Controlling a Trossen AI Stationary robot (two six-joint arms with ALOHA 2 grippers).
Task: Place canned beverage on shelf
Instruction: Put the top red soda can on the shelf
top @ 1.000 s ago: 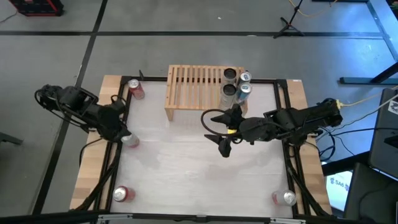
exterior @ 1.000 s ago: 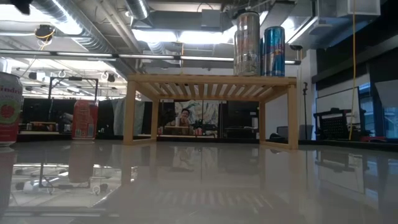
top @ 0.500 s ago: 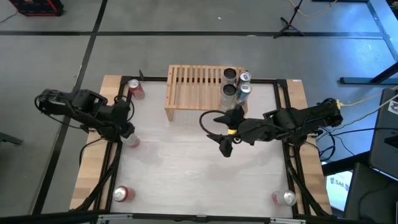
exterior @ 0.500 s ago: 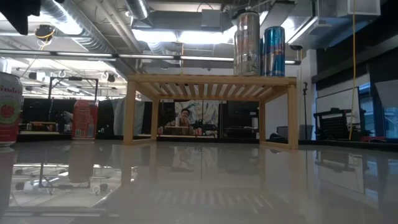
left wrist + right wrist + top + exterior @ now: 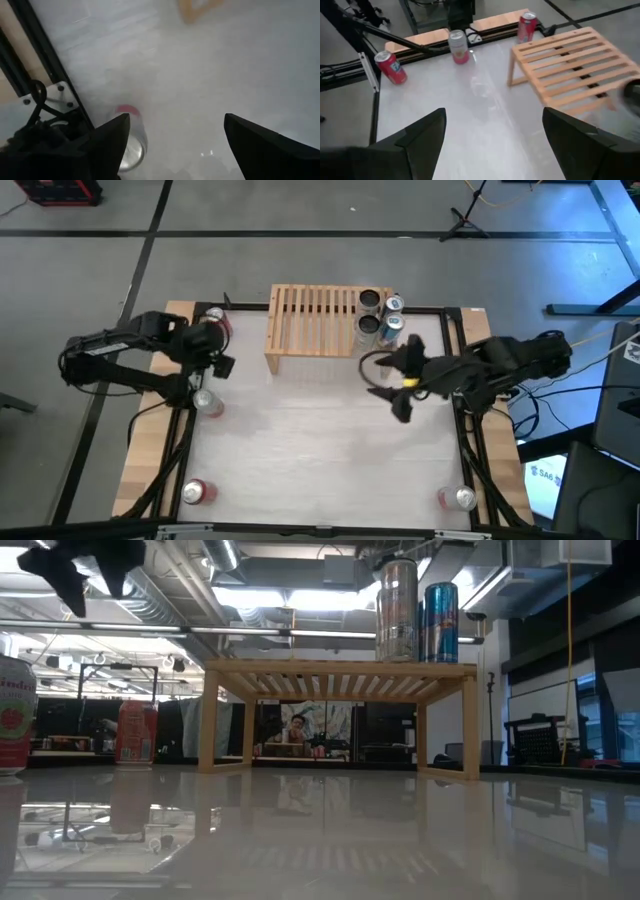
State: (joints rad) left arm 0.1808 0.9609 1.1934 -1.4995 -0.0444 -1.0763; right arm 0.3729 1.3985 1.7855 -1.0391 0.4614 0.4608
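From above, four cans (image 5: 380,315) stood at the shelf's (image 5: 315,320) right end; the left tool (image 5: 215,352), released and empty, hovered near a desk-edge can (image 5: 205,402). At desk level, another red can (image 5: 135,732) waited beside the shelf. Through the left wrist, a hasty descent could topple that can.

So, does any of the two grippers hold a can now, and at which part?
No. The left gripper and the right gripper are both open and empty.
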